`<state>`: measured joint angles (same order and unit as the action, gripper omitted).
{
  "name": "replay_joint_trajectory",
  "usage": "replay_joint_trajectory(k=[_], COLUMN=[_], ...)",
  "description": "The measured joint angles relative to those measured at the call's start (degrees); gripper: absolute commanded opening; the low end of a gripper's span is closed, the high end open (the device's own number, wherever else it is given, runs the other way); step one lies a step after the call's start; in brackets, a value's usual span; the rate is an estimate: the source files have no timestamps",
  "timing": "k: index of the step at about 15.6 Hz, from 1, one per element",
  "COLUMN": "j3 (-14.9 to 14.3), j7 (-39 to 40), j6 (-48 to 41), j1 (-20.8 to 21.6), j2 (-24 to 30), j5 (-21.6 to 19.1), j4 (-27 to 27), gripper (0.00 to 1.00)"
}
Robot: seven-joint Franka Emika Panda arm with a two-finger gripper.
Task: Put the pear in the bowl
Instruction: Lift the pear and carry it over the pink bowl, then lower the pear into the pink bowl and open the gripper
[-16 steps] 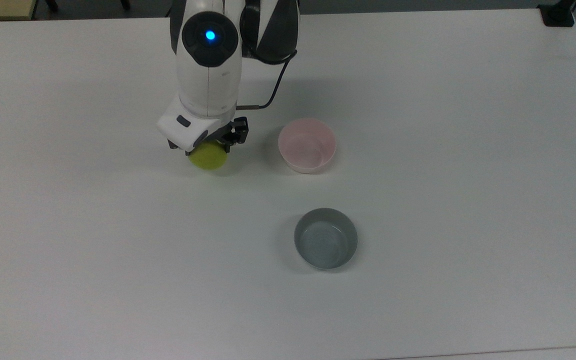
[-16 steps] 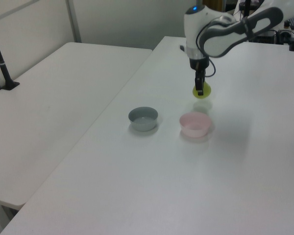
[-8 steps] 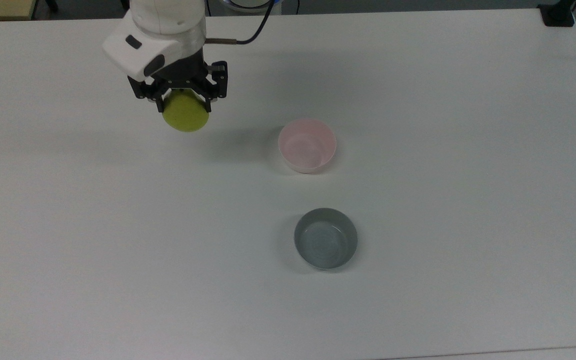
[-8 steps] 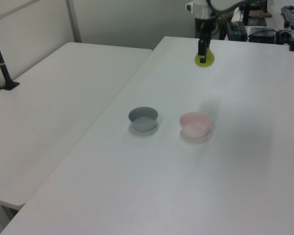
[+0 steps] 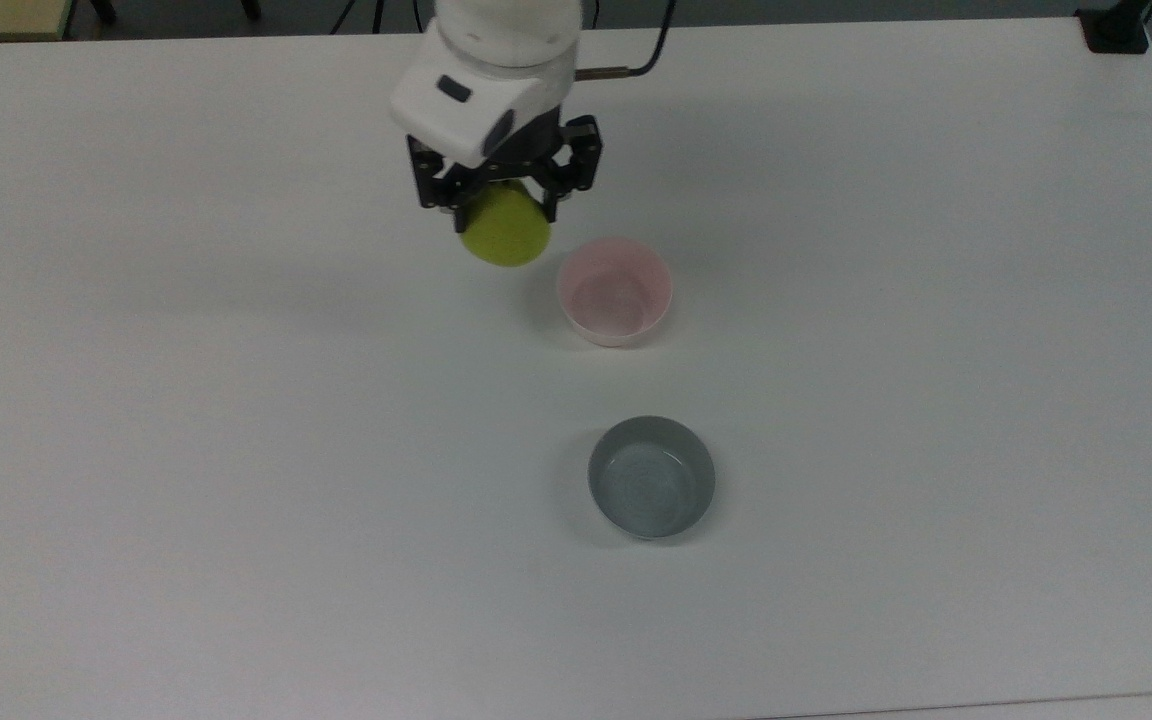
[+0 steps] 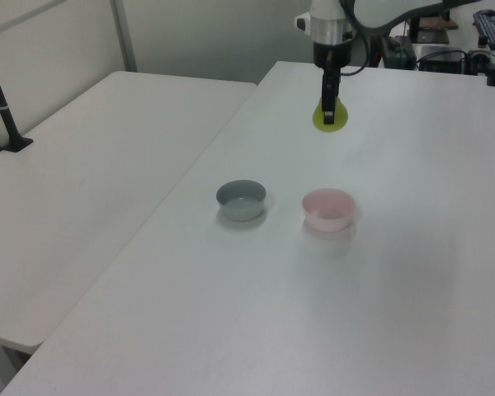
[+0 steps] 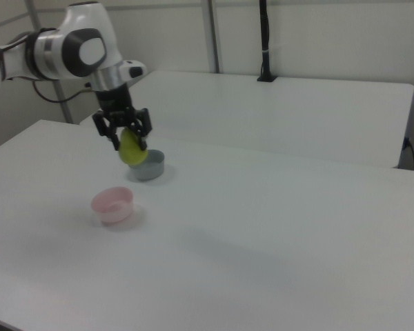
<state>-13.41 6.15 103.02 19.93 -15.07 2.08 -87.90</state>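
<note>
So, biggest thing first: the white table (image 5: 936, 300) takes up pretty much everything, with a second table (image 6: 82, 165) off to the left view's left. My arm (image 7: 62, 48) comes in from the far edge in the top view, white with dark joints.

The two bowls sit out in the open, well apart from each other. The pink bowl (image 5: 614, 290) is the nearer one to me, pale pink inside with a whitish outer wall, nothing in it. The grey bowl (image 5: 651, 477) is further toward the top view's bottom, also with nothing in it.

My gripper (image 5: 506, 200) is clamped on the pear (image 5: 506, 237), one black finger on each side, with the fruit hanging below. It's a small rounded yellow-green thing, smooth and matte, a bit smaller than either bowl. In the left view it looks wider at the bottom and narrows up toward my fingers. It's up in the air, clear of the table, just to the top view's left of the pink bowl and a little farther back, not over the rim yet.

Compared to half a second ago: I've swung the pear toward the top view's right, from well off to the left to right beside the pink bowl. Grip's the same, bowls haven't budged.
</note>
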Motion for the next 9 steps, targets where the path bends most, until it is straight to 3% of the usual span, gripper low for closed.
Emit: replay_joint_trajectory(k=[4,9], j3=[0.24,3.09], j7=[-2.81,-4.64], j6=[0.03,5.15], j1=[4.85,5.72], j2=[-0.16,-1.36], j5=[-0.88,-1.00], j4=[-0.12,-4.03], gripper=[0.28,0.28])
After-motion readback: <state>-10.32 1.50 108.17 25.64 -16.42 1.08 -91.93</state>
